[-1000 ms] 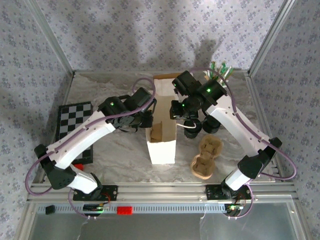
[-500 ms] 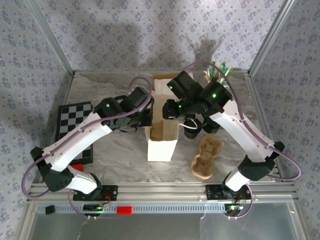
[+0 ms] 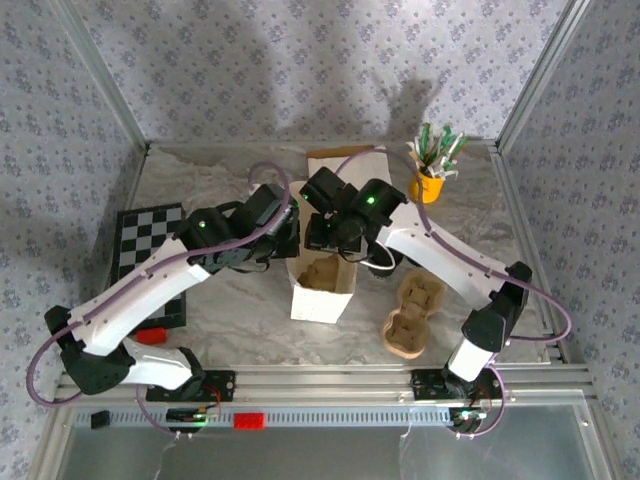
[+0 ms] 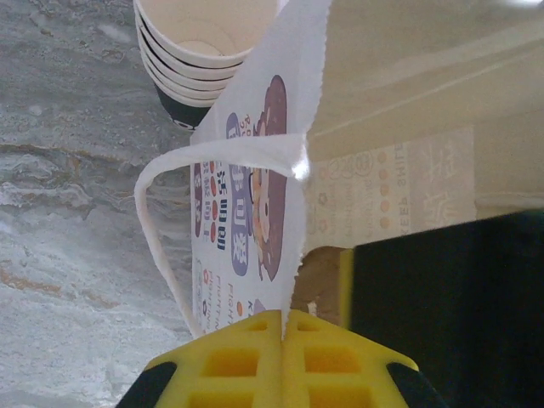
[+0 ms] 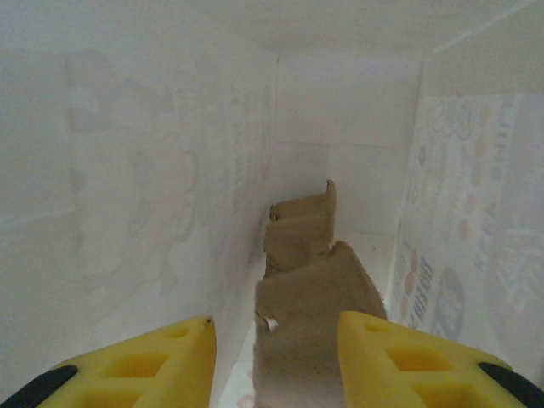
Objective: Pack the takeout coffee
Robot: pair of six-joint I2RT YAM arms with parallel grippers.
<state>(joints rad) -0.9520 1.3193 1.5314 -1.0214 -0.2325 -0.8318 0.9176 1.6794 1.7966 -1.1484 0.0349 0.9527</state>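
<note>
Paper bag [image 3: 322, 290]: upright, mid-bench [image 3: 230, 300].
My left claw [image 4: 285, 327]: pinched tight on the bag's rim.
My right claw [image 5: 276, 327]: part open inside the bag, above the cardboard carrier [image 5: 310, 297].
Takeout coffee [image 4: 204, 34]: on the bench, just beside the bag.

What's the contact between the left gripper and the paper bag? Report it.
Touching. The left wrist view shows the edge of the paper bag running down into the left gripper, pinched between its shut yellow jaws with no gap.
</note>
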